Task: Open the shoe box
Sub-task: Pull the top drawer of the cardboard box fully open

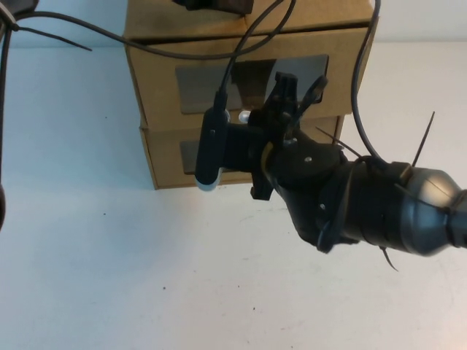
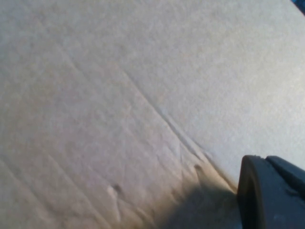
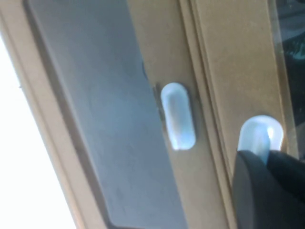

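1. White table (image 1: 109, 277). It carries everything below.
2. Cardboard shoe boxes, two, stacked at the far middle of the table. The upper shoe box (image 1: 146, 73) sits squarely on the lower shoe box (image 1: 164, 157). Both fronts are closed and face the robot, and each has a dark window (image 1: 197, 87).
3. Right arm (image 1: 365, 200). Black, it reaches in from the right across the box fronts.
4. Right gripper (image 1: 271, 109). It is at the front of the upper shoe box, near the seam between the two boxes, with its jaws drawn together. One dark finger (image 3: 267, 191) touches a pale tab (image 3: 259, 133). Whether that tab is pinched cannot be told.
5. Left gripper (image 2: 269, 193). It is close over plain creased cardboard (image 2: 119, 95). Released or clenched: cannot tell.
6. Second pale tab (image 3: 177, 117). Oval, it sits on the cardboard strip beside the window, apart from the right gripper.
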Motion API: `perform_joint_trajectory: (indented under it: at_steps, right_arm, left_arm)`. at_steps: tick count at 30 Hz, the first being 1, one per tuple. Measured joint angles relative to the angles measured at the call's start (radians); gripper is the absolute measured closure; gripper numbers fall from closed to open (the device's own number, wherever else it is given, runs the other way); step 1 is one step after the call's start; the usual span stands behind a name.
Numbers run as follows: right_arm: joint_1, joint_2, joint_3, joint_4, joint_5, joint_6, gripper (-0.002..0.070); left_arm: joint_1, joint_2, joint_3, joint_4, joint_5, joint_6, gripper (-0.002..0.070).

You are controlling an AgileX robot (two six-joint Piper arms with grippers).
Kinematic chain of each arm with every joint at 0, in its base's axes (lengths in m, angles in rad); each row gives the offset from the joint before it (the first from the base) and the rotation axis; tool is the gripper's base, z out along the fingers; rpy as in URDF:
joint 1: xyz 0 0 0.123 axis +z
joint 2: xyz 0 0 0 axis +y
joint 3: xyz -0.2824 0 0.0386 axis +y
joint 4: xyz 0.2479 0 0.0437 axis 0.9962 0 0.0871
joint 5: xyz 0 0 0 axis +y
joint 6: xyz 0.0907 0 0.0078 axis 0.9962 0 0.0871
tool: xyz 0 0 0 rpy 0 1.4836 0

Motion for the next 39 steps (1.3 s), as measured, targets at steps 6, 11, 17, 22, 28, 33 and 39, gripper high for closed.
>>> perform_joint_trajectory:
  at_steps: [6,11,17,22,28,33,39]
  right_arm:
    - [0.02,-0.067,0.075,0.027,0.0,0.0,0.0672]
    - [0.064,-0.1,0.113,0.061,0.037,0.0,0.0672]
    - [0.153,-0.109,0.119,0.129,0.158,-0.017,0.0672]
    - [0.235,-0.116,0.119,0.182,0.268,-0.04,0.0672]
    - [0.311,-0.157,0.119,0.283,0.347,-0.084,0.0672]
    - [0.371,-0.205,0.119,0.377,0.404,-0.113,0.0672]
    - [0.413,-0.241,0.121,0.469,0.444,-0.15,0.0672]
  left_arm:
    - [-0.002,0.0,0.0,-0.004,-0.002,0.0,0.068]
    - [-0.002,0.0,0.0,-0.004,-0.003,0.0,0.068]
    - [-0.002,0.0,0.0,0.0,-0.004,0.0,0.068]
    - [-0.002,0.0,0.0,0.004,-0.004,0.0,0.068]
    - [-0.002,0.0,0.0,0.004,-0.004,0.0,0.068]
    - [-0.002,0.0,0.0,0.004,-0.004,0.0,0.068]
    - [-0.002,0.0,0.0,0.004,-0.007,0.0,0.068]
